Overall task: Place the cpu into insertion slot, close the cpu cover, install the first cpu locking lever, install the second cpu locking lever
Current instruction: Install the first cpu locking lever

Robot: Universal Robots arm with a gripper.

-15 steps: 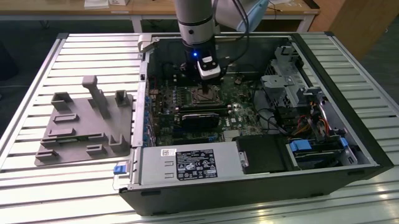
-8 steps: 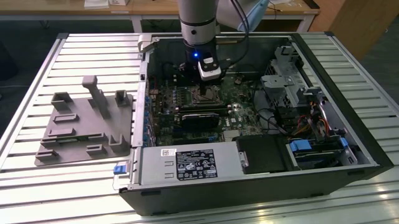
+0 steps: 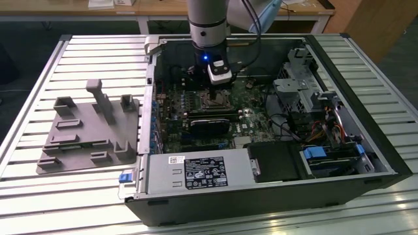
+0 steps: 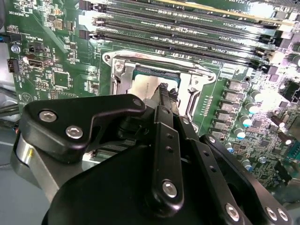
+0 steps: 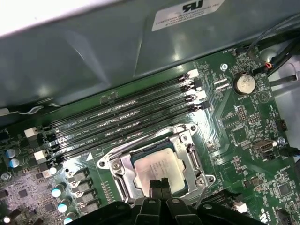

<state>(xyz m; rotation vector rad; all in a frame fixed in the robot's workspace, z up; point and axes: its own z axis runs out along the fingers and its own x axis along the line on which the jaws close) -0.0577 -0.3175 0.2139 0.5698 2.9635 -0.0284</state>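
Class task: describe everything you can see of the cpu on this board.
The cpu is a small, flat, square chip with a silvery-beige metal top. It lies level in the insertion slot, silvery metal framing its edges, on the green board beside long black memory slots. The gripper hovers at one edge; contact cannot be judged.

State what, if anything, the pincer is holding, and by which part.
Nothing seems to be held. The pincer is shut with nothing between its tips, poised at the edge of the cpu, which lies framed by the cpu cover.
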